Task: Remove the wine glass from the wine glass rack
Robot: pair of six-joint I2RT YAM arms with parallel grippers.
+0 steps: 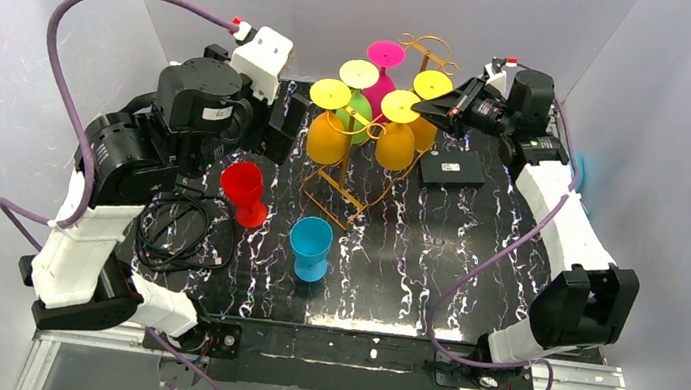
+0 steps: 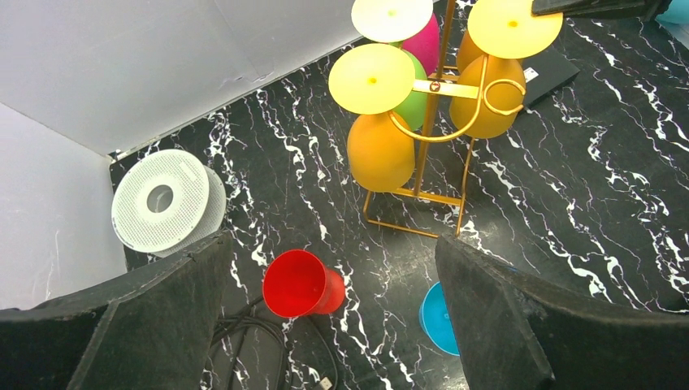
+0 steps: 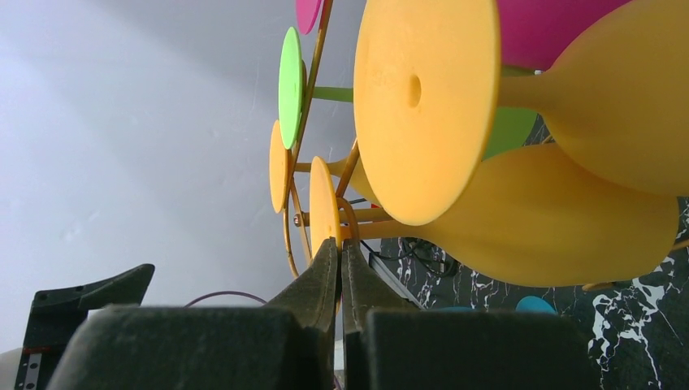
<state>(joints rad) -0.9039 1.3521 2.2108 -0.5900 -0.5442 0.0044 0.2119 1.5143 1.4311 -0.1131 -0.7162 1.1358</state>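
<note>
The golden wire wine glass rack [image 1: 429,47] stands at the back middle, with several glasses hanging upside down: yellow-orange, green and magenta. My right gripper [image 1: 421,107] is shut on the edge of the foot of a yellow-orange wine glass [image 1: 395,144] that hangs on the rack's right side. In the right wrist view the fingertips [image 3: 329,256] pinch that thin foot [image 3: 323,203], and its bowl [image 3: 561,231] lies to the right. My left gripper [image 2: 331,244] is open and empty, held high left of the rack [image 2: 422,195], over the red glass [image 2: 299,283].
A red glass [image 1: 243,190] and a blue glass [image 1: 310,246] stand upright on the black marble table in front of the rack. A black box [image 1: 453,169] lies right of the rack. A coiled cable [image 1: 178,228] lies at left. A white perforated disc [image 2: 162,203] sits by the grey wall.
</note>
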